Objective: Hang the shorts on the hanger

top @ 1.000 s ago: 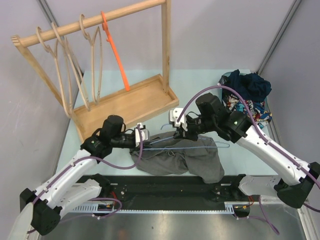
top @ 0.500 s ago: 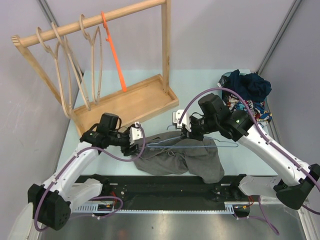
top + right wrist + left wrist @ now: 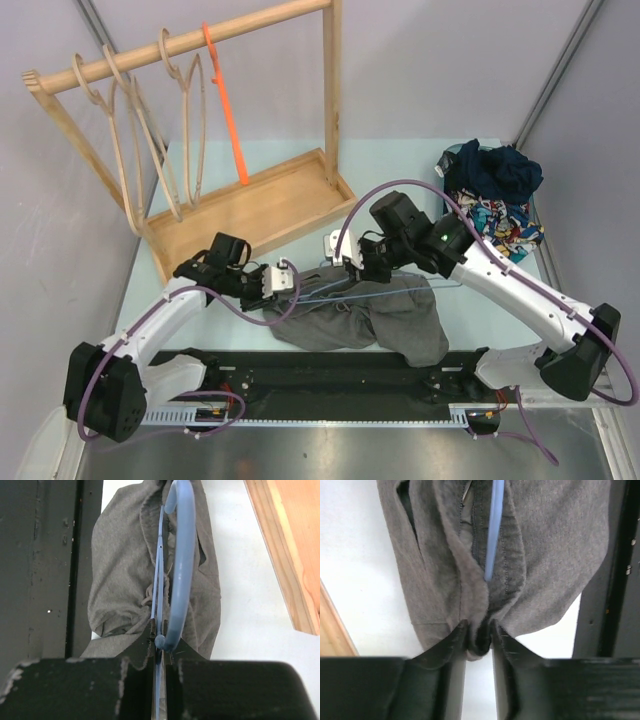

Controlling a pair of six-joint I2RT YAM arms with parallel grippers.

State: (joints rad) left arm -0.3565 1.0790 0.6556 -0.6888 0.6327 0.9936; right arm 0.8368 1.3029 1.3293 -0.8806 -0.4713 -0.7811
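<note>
Left fingers clamped on a bunched fold at the edge of the dark grey fabric shorts. Right fingers pressed together on the thin light-blue wire hanger, at the base of its hook. Hanger bar lies along a fold of the shorts, one end tucked between fabric layers. Shorts sit mid-surface by the near edge, one leg over the black base strip. Wooden rack with wooden hangers and an orange hanger at far left. Navy and cartoon-print clothes pile at far right corner.
</note>
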